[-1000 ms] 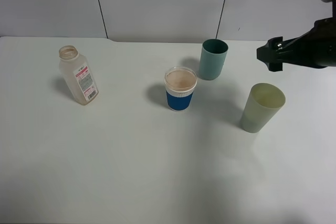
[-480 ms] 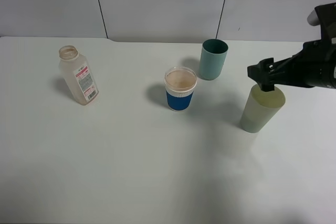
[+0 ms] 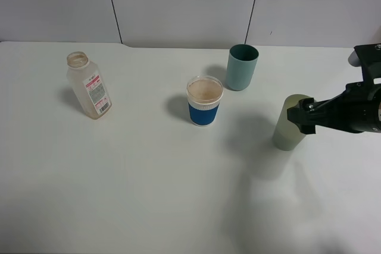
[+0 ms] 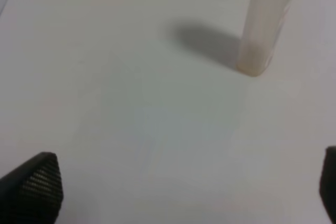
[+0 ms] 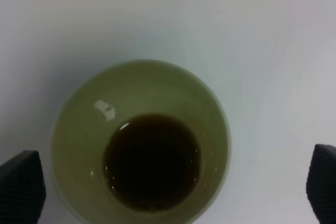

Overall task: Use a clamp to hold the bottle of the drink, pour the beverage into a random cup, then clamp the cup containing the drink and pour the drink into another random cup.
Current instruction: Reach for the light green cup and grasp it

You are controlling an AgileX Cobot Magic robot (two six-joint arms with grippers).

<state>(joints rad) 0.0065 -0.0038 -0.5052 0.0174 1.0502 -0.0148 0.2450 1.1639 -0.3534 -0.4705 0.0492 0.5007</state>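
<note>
The pale yellowish-green cup [image 3: 286,136] stands on the white table at the right. The right wrist view looks straight down into this cup [image 5: 79,108], where the dark brown drink [image 5: 152,161] pools at the bottom. My right gripper [image 3: 300,116] hangs open at the cup's rim, its fingertips [image 5: 21,187] spread wide on either side. Further back stands the teal cup [image 3: 242,66]. The translucent bottle [image 3: 89,86] stands uncapped at the far left. My left gripper [image 4: 178,190] is open over bare table, well short of the bottle [image 4: 265,24].
A shorter blue cup with a white rim [image 3: 204,102] stands mid-table, between the bottle and the teal cup. The table's back edge meets a grey panelled wall [image 3: 178,4].
My right arm has come down and toward the left from the far right, until its open gripper is over the pale green cup. Bottle and cups have stayed put.
</note>
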